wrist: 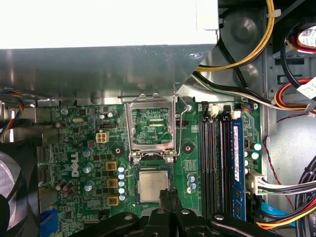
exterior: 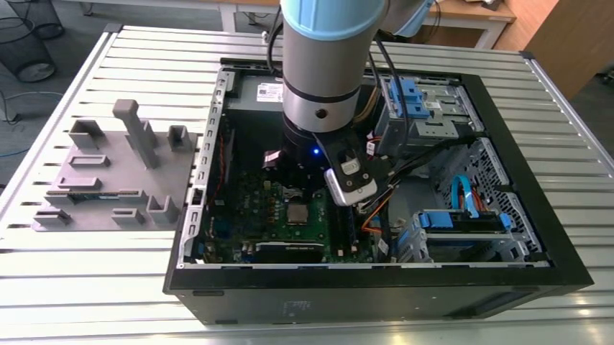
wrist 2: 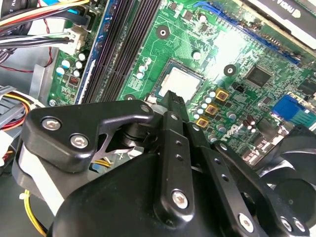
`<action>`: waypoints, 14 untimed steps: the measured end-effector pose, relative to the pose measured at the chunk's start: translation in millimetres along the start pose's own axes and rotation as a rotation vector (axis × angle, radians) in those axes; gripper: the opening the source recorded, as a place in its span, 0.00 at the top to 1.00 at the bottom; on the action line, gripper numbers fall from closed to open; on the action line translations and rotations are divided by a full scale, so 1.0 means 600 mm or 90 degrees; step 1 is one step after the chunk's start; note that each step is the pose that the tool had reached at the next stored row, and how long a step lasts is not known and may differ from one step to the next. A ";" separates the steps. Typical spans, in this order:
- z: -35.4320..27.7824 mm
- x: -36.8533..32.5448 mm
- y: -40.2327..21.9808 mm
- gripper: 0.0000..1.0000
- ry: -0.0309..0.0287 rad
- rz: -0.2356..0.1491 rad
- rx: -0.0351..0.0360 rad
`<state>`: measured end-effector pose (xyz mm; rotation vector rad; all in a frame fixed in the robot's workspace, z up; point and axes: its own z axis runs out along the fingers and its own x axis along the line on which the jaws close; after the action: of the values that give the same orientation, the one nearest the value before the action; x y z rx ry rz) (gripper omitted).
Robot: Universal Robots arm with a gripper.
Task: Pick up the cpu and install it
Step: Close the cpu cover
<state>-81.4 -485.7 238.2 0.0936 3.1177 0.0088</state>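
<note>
While the arm (exterior: 331, 65) is hanging over the open case (exterior: 384, 287) in the middle of the exterior view, the end effector (wrist: 169, 193) is holding its fingers pressed together with nothing between them. In both wrist views the paired tips are pointing down at the board (wrist: 89, 148), just beside one edge of the cpu (wrist: 152, 186). Whether they are touching that edge cannot be told.

The cpu is lying flat in its socket, silver top up, near the centre of the board in the exterior view (exterior: 298, 213). It is sitting level inside the socket frame. The bracket (wrist: 150, 129) is standing swung open on the side of the socket away from the tips, so nothing is clamping the chip. The memory slots (wrist: 215, 163) are running alongside the socket, near but apart from it.

Judgement: the pick-up is done and the install step is in hand, with the chip placed but not locked.

Any further motion here is calling for slow, fine travel. A sideways push from the closed tips could be shifting the chip on its contacts, and the raised bracket is narrowing the approach.

A grey fixture block (exterior: 96, 169) is resting on the surface (exterior: 144, 50) at the exterior view's left, right beside the case.
</note>
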 end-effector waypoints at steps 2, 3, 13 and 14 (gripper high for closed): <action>0.000 0.000 0.000 0.89 0.0000 0.000 0.0001; 0.000 0.000 0.000 0.89 0.0000 0.000 0.0000; 0.007 -0.008 0.002 0.89 0.0000 0.000 0.0000; 0.007 -0.009 0.003 0.89 0.0000 0.000 0.0000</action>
<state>-76.0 -484.4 233.8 0.0935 3.1178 0.0088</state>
